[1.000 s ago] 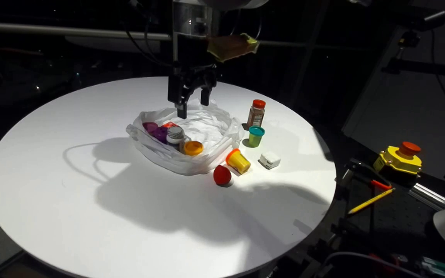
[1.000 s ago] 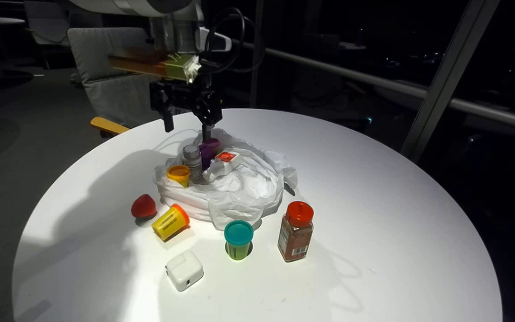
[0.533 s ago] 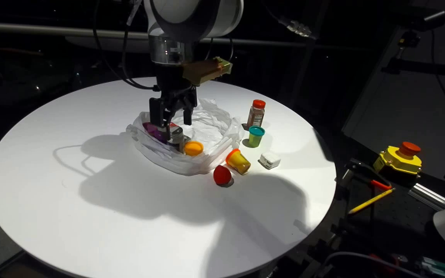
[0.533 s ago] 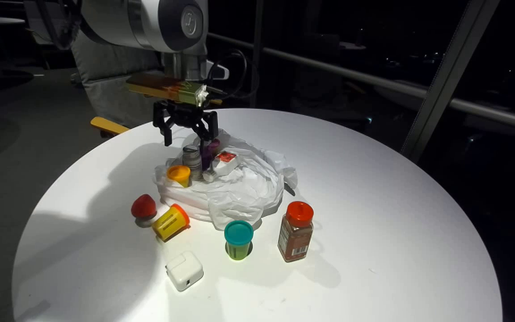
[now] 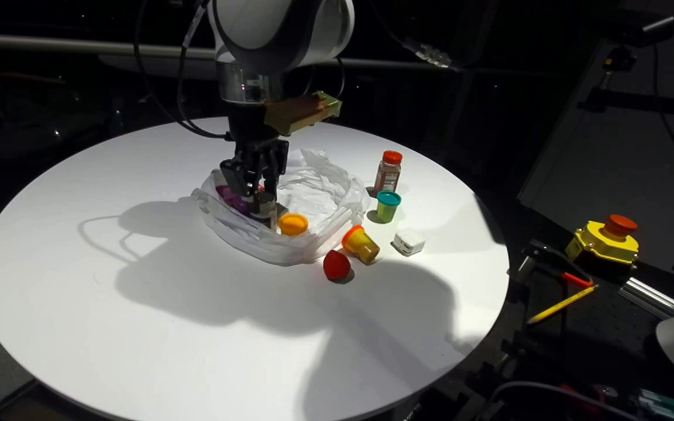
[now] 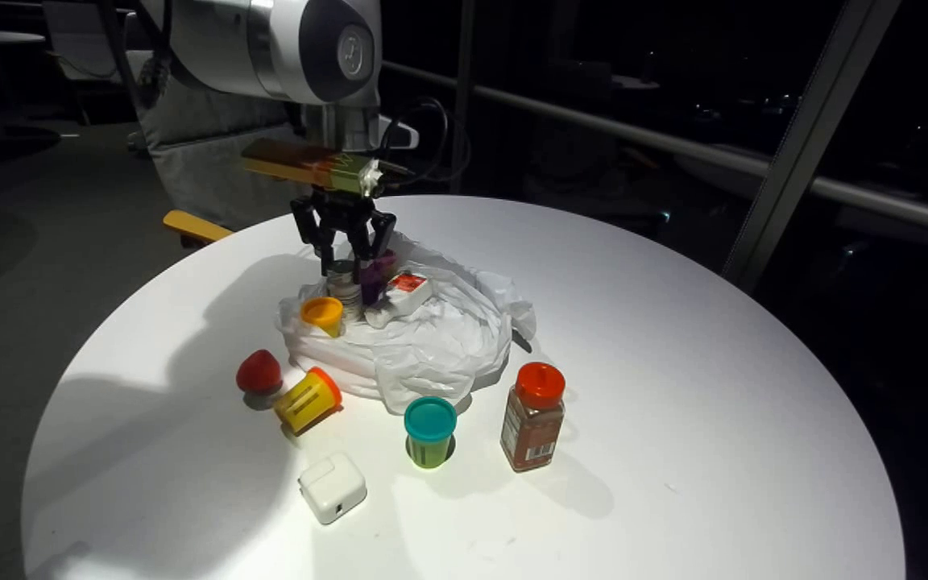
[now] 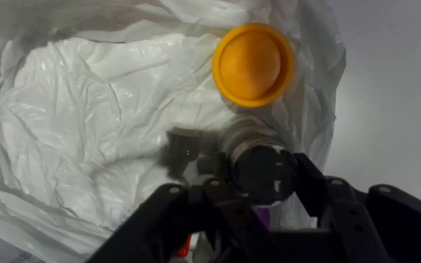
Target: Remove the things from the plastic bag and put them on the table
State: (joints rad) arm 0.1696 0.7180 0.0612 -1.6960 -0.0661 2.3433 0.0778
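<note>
Lowered and narrowed since the earlier frame, the fingers grasp the dark-lidded jar inside the plastic bag. Five items, presumably unpacked, lie outside the bag on the worktop; an orange-lidded tub, something purple and a red-topped box remain inside.

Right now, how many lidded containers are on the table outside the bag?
3: the red-lidded jar and the teal-lidded tub next to it, both upright; the yellow tub, on its side near the bag.
</note>
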